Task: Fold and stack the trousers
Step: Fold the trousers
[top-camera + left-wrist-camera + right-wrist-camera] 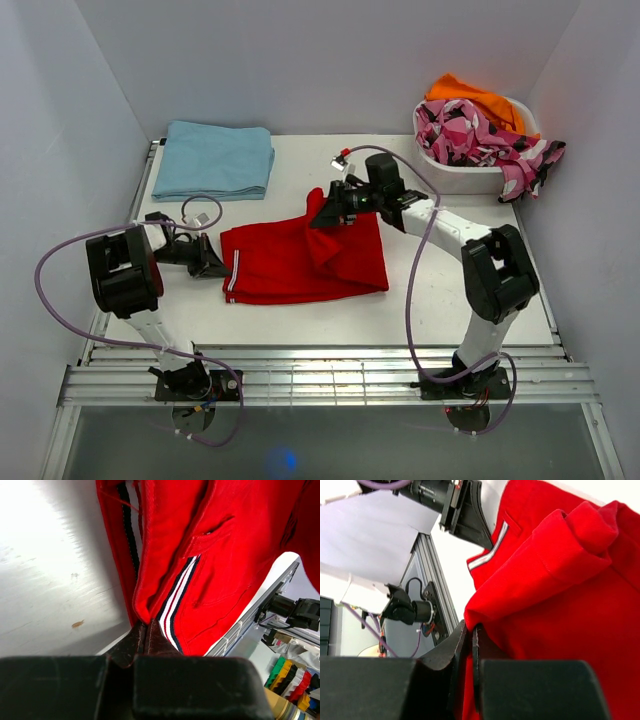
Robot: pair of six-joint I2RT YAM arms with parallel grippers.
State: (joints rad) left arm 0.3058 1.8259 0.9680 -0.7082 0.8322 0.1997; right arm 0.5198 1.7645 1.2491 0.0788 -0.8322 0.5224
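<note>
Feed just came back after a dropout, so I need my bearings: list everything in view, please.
Bright red soft-fabric trousers: one, red, table centre.
Folded light blue garment: one, light blue, far left.
White plastic basket: one, white, far right.
Pink-black-white patterned garment: one, multicoloured, draped over basket rim.
Orange garment: one, orange, in basket, behind.
White table: one, white, underneath.
Left fingers: one pair, dark, shut on trousers' left edge.
Right fingers: one pair, dark, shut on trousers' raised fold.
</note>
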